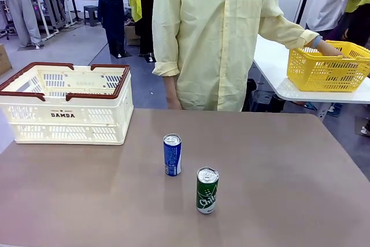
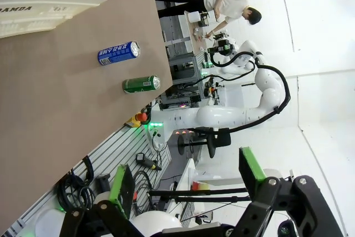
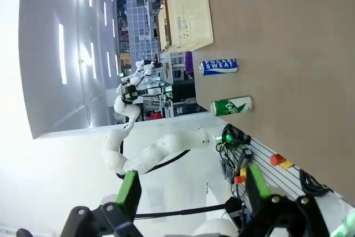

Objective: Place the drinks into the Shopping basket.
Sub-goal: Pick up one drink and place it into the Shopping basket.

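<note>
The front view takes in most of the table. One cream crate with a brown rim sits on its far left part, with "DAMDA" printed on the side facing the robot. Two cans stand upright on the bare tabletop, both outside the crate. The blue can is to the right of the crate and nearer the robot. The green can is further from the crate the same way, close to the blue can but not touching it.

This view also has one person in a pale yellow coat, standing at the far edge to the right of the crate. One hand reaches to a single yellow basket on a white side table, well away from the crate.

The wrist views add the grippers. In the left wrist view the left gripper hangs off the table's near side, well away from the crate. Its two green-padded fingers are spread wide with nothing between them. The same two cans appear sideways here, and part of the crate shows at the top left corner.

In the right wrist view the right gripper is also spread wide and holds nothing. The crate sits at the top of that picture, with the two cans between it and the gripper. The blue can's white lettering reads "POCARI SWEAT", and the green one carries white script.

In all there are two cans (one blue, one green), one crate, one yellow basket and two grippers.
</note>
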You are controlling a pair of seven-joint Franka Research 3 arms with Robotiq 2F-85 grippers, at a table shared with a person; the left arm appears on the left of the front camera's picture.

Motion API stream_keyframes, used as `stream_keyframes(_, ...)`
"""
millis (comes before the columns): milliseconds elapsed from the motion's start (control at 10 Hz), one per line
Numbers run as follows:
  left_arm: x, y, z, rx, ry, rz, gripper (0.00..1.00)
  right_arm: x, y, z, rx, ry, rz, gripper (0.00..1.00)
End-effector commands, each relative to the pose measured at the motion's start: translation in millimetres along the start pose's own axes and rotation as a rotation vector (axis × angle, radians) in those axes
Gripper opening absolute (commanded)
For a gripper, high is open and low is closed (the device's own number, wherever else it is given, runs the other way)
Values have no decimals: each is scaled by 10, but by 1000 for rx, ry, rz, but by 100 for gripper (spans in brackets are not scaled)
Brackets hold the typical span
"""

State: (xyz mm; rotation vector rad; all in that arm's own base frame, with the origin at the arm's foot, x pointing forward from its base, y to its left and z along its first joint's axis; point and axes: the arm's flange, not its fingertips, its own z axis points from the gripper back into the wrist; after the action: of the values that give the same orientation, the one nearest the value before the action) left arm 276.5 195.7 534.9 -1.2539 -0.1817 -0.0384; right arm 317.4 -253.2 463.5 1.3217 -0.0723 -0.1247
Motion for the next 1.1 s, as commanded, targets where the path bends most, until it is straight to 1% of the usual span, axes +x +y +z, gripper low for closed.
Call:
stream_keyframes(0, 0, 0, 0, 0, 0, 0, 100, -37, 62, 18, -13, 11, -17, 100)
stream_keyframes(100, 89, -282, 139, 265, -145, 197, 100, -37, 62, 18, -13, 11, -17, 100)
stream_keyframes(200, 128, -848, -156, 289, -87, 141, 100, -37, 62, 18, -13, 11, -17, 100)
stream_keyframes(300, 181, -1313, -700, 399, 75, 25, 100, -37, 62, 18, -13, 11, -17, 100)
stream_keyframes(400, 223, -1648, -1347, 475, 283, -78, 100, -37, 62, 18, -13, 11, -17, 100)
stream_keyframes(500, 217, -1853, -1968, 572, 418, -150, 100, -37, 62, 18, -13, 11, -17, 100)
stream_keyframes(600, 173, -1955, -2545, 692, 462, -197, 100, -37, 62, 18, -13, 11, -17, 100)
stream_keyframes(700, 106, -1946, -2940, 798, 454, -227, 100, -37, 62, 18, -13, 11, -17, 100)
stream_keyframes(800, 10, -1866, -3234, 953, 355, -243, 100, -37, 62, 18, -13, 11, -17, 100)
stream_keyframes(900, -55, -1830, -3350, 992, 252, -233, 100, -37, 62, 18, -13, 11, -17, 100)
stream_keyframes(1000, -200, -2043, -3362, 800, 463, -235, 100, -37, 62, 18, -13, 11, -17, 100)
